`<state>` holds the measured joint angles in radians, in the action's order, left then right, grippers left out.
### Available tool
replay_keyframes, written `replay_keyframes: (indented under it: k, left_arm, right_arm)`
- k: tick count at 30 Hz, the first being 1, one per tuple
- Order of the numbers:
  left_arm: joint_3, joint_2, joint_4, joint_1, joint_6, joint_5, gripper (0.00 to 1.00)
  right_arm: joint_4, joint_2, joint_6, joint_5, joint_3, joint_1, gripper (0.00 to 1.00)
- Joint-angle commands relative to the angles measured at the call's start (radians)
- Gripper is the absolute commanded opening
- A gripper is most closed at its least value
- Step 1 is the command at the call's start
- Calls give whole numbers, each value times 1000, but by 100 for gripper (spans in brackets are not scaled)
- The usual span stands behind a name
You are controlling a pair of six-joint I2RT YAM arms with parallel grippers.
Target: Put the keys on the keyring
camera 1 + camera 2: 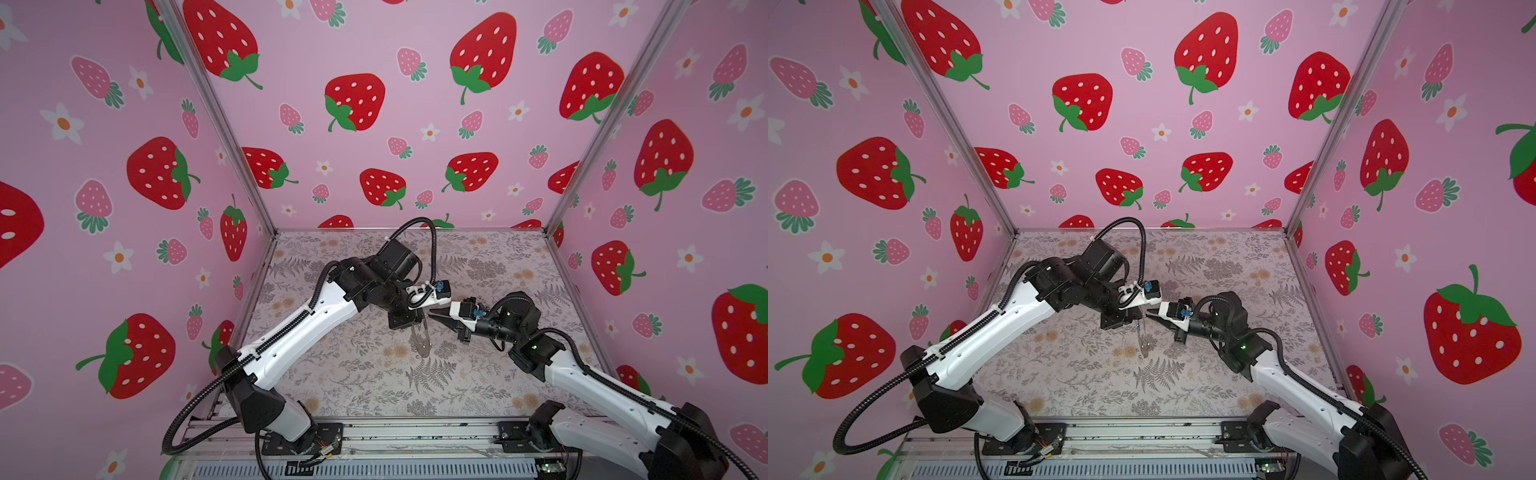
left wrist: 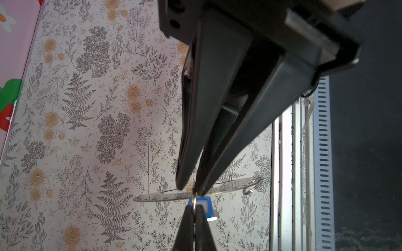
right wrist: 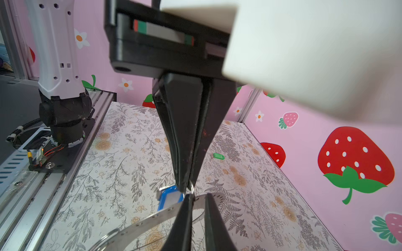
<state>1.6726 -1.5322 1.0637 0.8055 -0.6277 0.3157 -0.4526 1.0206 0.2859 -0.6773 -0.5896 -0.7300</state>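
The left hand (image 2: 192, 189) is closed beside the one keyring (image 1: 420, 338), which hangs below its tips above the surface (image 3: 121, 152). There are two keys. The blue key (image 2: 206, 206) dangles just beside the keyring, its small split ring (image 2: 193, 201) pinched in the closed left hand. The green key (image 3: 218, 156) lies alone on the surface, well apart.

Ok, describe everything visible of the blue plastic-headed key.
The blue plastic-headed key has a rectangular blue frame around a white label window, with a small silver wire ring at one end. The left gripper pinches that ring, so the key hangs tilted in the air, close beside the large flat grey metal keyring. No shaft shows; whether they touch is unclear.
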Motion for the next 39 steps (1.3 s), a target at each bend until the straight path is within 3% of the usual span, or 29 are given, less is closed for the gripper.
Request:
replay_keyframes:
  k: [1,11,26,36,39]
  left_arm:
    - [40,12,-1,8,-1,40,0]
    - [28,24,-12,8,0,68,0]
    - [13,27,-23,6,-7,94,0]
    - [-26,60,-66,6,-6,92,0]
    - [-36,61,-71,3,0,91,5]
  right_arm:
    - [-33,4,-13,-21,5,3,14]
    - [-56,-1,-25,-23,25,3,14]
    - [-62,2,-34,-33,30,3,1]
    - [-92,6,-59,-42,43,3,0]
    - [-127,-3,-77,-35,56,3,0]
